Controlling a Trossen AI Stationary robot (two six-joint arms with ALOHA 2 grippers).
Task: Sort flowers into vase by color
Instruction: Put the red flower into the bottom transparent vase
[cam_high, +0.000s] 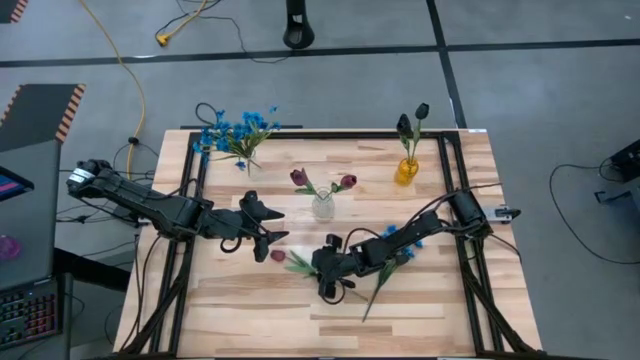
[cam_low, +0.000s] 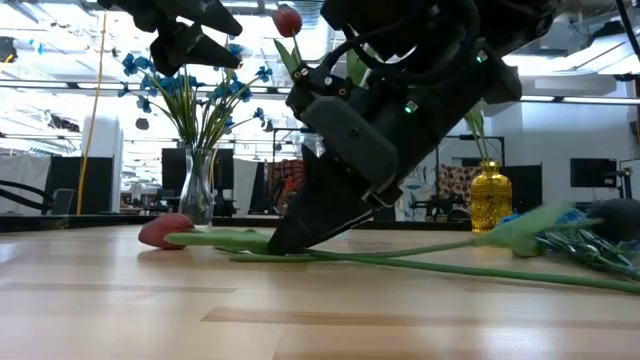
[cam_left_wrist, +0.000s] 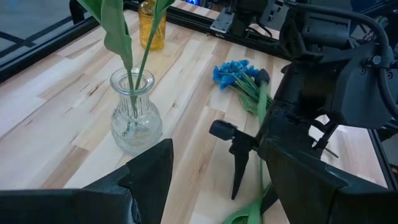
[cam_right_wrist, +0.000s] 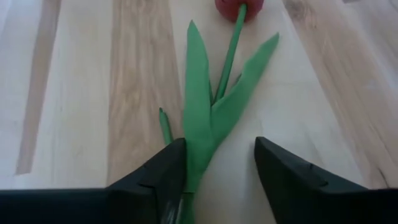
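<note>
A red tulip (cam_right_wrist: 239, 7) lies flat on the wooden table (cam_high: 250, 310), its thin green stem running straight away from the right gripper (cam_right_wrist: 219, 163) and the bud at the far end. The long axis of the flower is in line with the gripper's reach. Two smooth, pointed leaves fan out from the stem just ahead of the fingertips (cam_right_wrist: 168, 163); the stem's base passes between the two dark, wedge-shaped fingers. The jaws stand apart on either side of the stem, with clear space left on one side, so the stem is straddled and not pinched.

In the low view the right gripper (cam_low: 285, 240) tips steeply down with its fingertips at the table surface, on the stem, and the red bud (cam_low: 160, 232) lies on the table beyond them. The high view places this flower (cam_high: 290, 260) between the two grippers. The left gripper (cam_high: 272, 225) hangs high above the table, jaws wide apart and holding nothing.

Only the high view shows the whole layout: a clear glass vase (cam_high: 322, 206) with two dark red tulips beyond the grippers, a small yellow vase (cam_high: 406, 170) with near-black buds towards the far right corner, and a bunch of blue flowers (cam_high: 235, 132) at the far left edge. The left wrist view shows the ribbed glass of the clear vase (cam_left_wrist: 134, 118) and a loose blue sprig (cam_left_wrist: 239, 73) lying flat behind the right arm, its blooms pointing away from the gripper.
</note>
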